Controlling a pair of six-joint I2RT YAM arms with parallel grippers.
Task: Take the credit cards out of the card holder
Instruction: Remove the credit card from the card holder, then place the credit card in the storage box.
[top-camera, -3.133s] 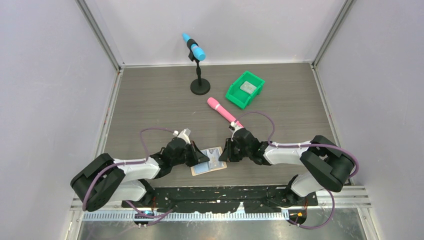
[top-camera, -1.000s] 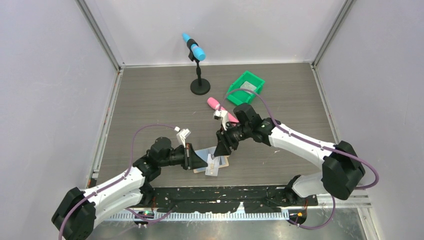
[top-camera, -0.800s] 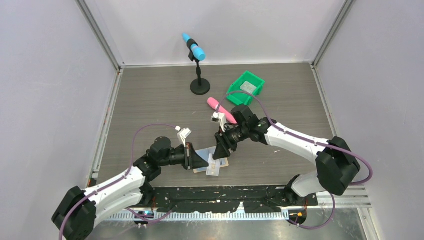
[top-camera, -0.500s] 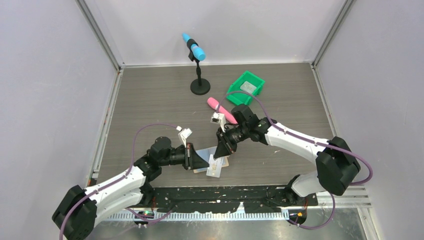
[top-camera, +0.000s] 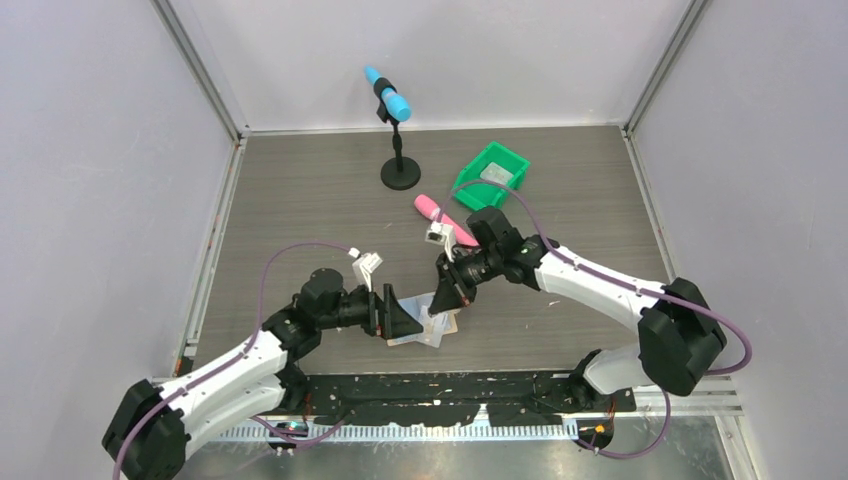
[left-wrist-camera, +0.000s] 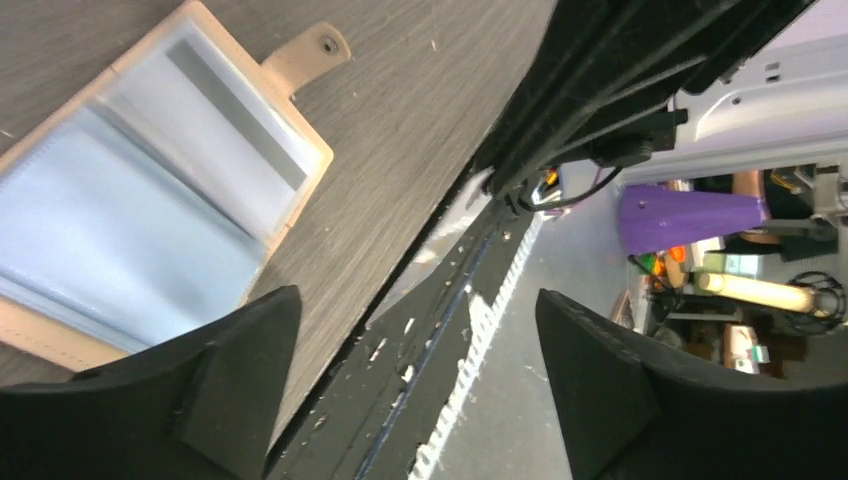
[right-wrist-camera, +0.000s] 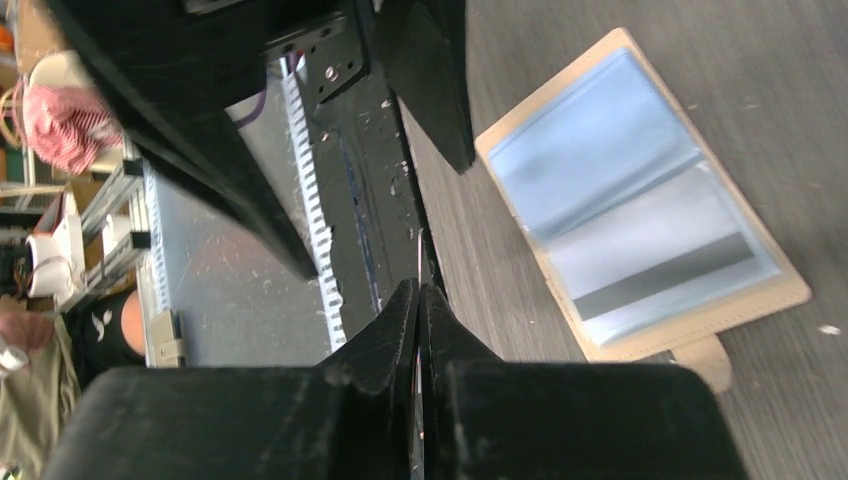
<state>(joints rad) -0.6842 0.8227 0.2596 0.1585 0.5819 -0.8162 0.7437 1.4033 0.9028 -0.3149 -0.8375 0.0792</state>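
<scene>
Open card holder (left-wrist-camera: 300, 60) on the worktop (top-camera: 300, 200), flanked by both claws.
The holder is laid flat near the front edge. The left claw (left-wrist-camera: 418, 310) is spread wide and empty; the right claw (right-wrist-camera: 418, 295) is pressed shut, with a card in its grip. A blue card (right-wrist-camera: 585, 150) and a grey striped card (right-wrist-camera: 660, 265) are seen in its pockets.

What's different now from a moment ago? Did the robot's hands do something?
The left gripper opened and seems to have let go of a card. The right gripper closed shut on the card. The holder still lies open on the table, and the microphone, pink stick and green bin have not moved.
</scene>
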